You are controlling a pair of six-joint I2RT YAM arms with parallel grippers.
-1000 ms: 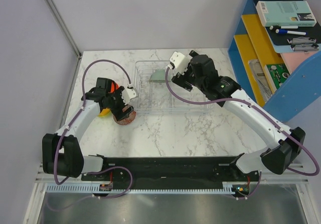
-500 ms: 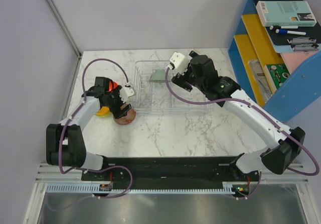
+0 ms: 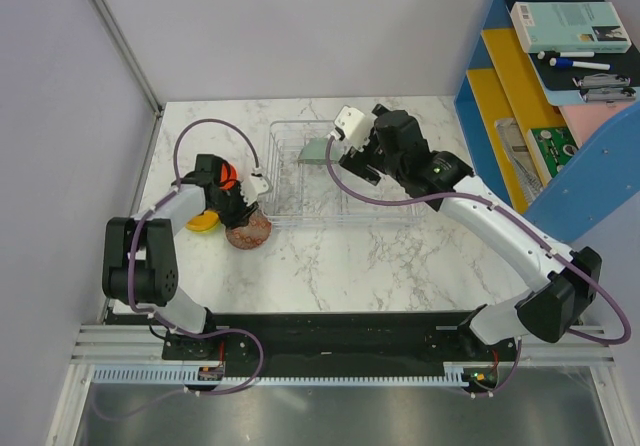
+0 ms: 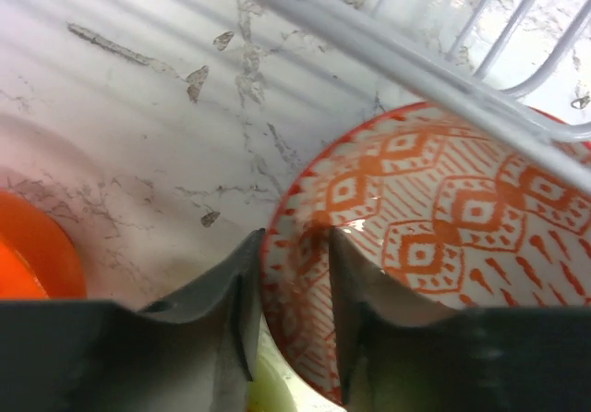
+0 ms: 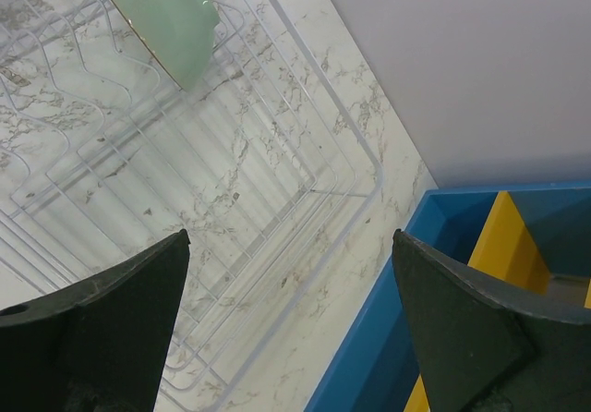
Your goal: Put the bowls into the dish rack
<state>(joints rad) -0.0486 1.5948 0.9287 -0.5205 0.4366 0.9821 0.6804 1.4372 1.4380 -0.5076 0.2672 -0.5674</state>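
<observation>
The red-patterned bowl [image 3: 249, 232] [image 4: 443, 209] sits on the marble just left of the clear dish rack [image 3: 390, 212] [image 4: 443, 75]. My left gripper [image 3: 243, 210] [image 4: 291, 273] is closing on its back-left rim, one finger inside and one outside. A red-orange bowl [image 3: 228, 175] [image 4: 32, 255] and an orange-yellow bowl [image 3: 204, 222] lie beside it. A lime green bowl [image 4: 268, 389] peeks below the fingers. A pale grey-green bowl [image 3: 315, 151] [image 5: 162, 19] stands on edge in the dish rack [image 5: 231, 181]. My right gripper [image 3: 353, 156] [image 5: 291, 246] hangs open above the rack, holding nothing.
A blue shelf unit [image 3: 560, 76] [image 5: 443, 273] with yellow dividers, a book and pens stands along the table's right side. Grey walls close off the left and back edges. Purple cables loop over both arms.
My left gripper has partly closed from wide open around the patterned bowl's rim, and the left arm has lowered toward the bowl. The right arm has shifted slightly left.
</observation>
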